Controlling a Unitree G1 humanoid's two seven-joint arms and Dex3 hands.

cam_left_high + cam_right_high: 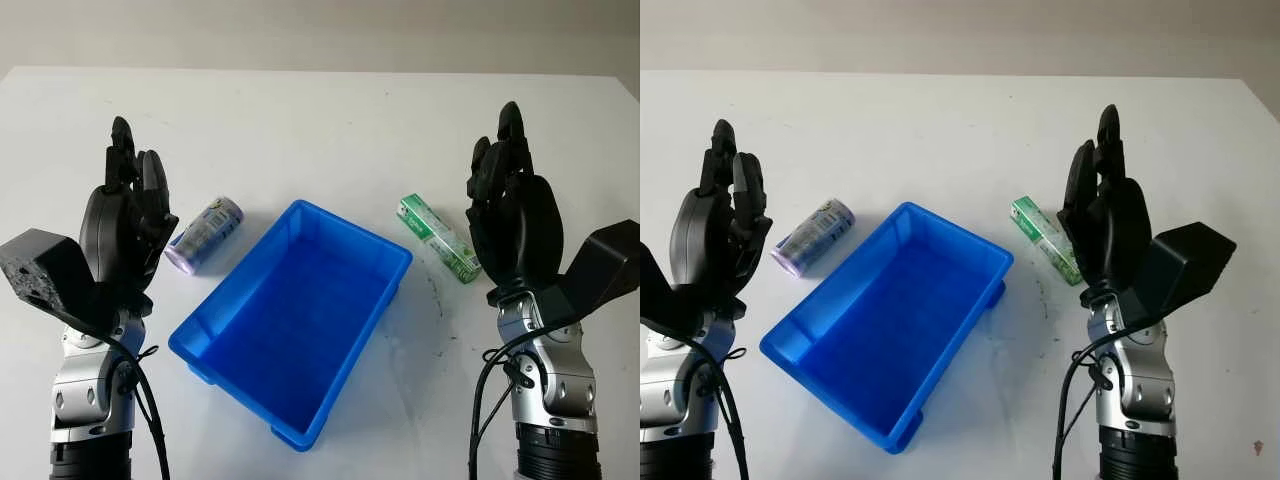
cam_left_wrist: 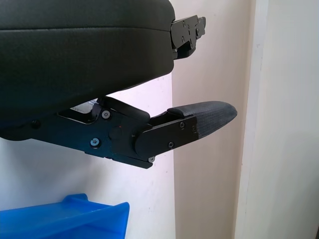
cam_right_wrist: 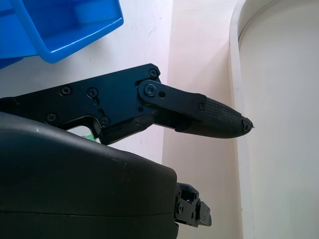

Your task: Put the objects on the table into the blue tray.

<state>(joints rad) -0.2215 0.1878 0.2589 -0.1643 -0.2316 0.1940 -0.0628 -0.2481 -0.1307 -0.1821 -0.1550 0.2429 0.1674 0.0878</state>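
Left eye view — blue tray (image 1: 215, 310) set at table (image 1: 330, 110) centre, nothing in it.
Purple can (image 1: 205, 235) lies just left of the tray, green box (image 1: 438, 237) just right; left hand (image 1: 128, 215) and right hand (image 1: 512, 215) are held raised, released, beside these. Left wrist view — a tray corner is seen below one extended finger (image 2: 199, 122). Right wrist view — a tray corner is seen above one.

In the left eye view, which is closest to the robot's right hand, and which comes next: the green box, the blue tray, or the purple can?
From the right hand, raised and open:
1. Green box, right beside it, on the tray's right.
2. Blue tray, in the middle of the table.
3. Purple can, across the tray, near the left hand.
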